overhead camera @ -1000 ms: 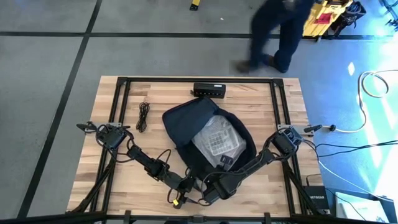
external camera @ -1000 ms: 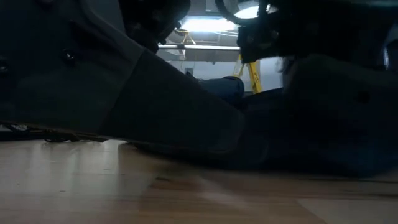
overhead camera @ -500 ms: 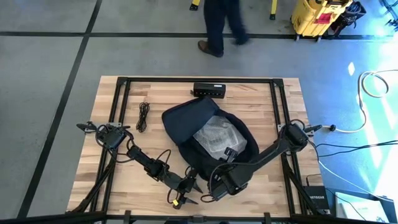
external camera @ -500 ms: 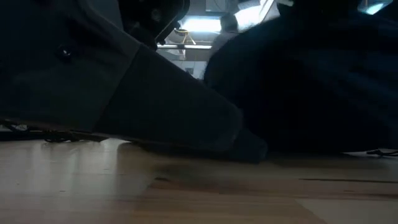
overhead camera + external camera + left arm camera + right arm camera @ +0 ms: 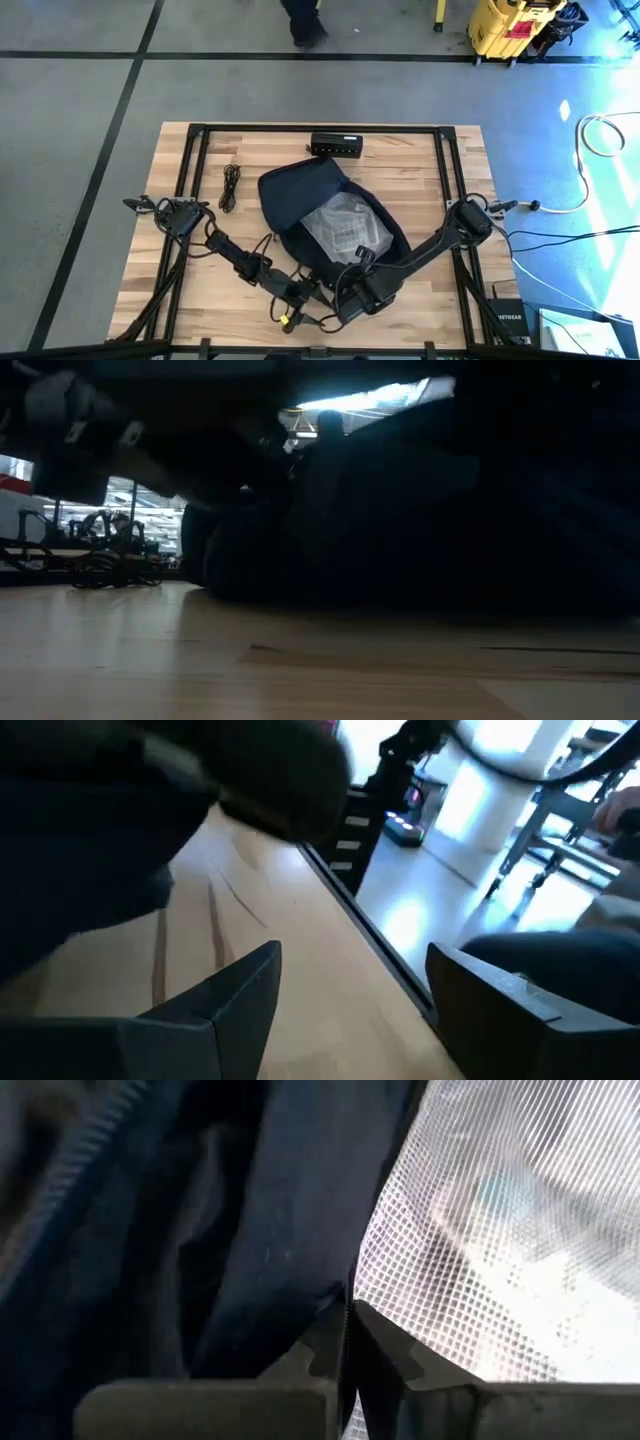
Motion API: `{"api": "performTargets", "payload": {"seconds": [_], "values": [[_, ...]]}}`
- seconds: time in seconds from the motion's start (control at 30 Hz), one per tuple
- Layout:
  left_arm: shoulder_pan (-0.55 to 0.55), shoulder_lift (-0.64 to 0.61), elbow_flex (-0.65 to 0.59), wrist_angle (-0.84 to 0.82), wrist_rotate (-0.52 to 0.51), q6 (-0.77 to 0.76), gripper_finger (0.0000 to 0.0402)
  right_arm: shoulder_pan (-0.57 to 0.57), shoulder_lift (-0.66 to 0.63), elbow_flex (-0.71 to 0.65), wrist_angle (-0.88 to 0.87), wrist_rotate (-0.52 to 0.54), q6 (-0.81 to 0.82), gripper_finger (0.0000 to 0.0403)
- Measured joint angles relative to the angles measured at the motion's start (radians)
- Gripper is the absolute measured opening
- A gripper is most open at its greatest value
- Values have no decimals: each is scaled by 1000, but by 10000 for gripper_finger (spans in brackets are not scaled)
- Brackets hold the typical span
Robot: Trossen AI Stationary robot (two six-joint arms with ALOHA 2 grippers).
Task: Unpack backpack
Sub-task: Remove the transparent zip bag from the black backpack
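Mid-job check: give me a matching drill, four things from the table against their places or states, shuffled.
1 left tool
2 right tool
3 clear plastic bag
4 black cable

A shut, against the backpack fabric
B coiled on the table, on the backpack's left
C open, nothing between the fingers
D lying in the open backpack

Pairs: 1-C, 2-A, 3-D, 4-B

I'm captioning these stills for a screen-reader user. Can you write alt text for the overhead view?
Seen from above, an open dark backpack lies mid-table with a clear plastic bag showing inside. The right gripper, shut, pinches fabric at its near edge beside the open left gripper. A coiled cable and a black box lie farther back.
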Motion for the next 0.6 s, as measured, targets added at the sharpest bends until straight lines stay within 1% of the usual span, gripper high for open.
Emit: {"api": "performTargets", "payload": {"seconds": [0.17,0.27,0.4,0.5,0.6], "values": [[-18,0,0,45,109,-63,237,0,0,-46,2,-51,16,0],[-37,-1,0,76,141,-76,237,0,0,-65,11,-71,16,0],[-46,-1,0,117,146,-63,237,0,-1,-92,19,-101,13,0],[-42,0,0,222,202,-94,237,0,-1,-119,13,-141,17,0],[-42,-3,1,280,222,-93,237,0,-1,-122,19,-141,20,0]]}}
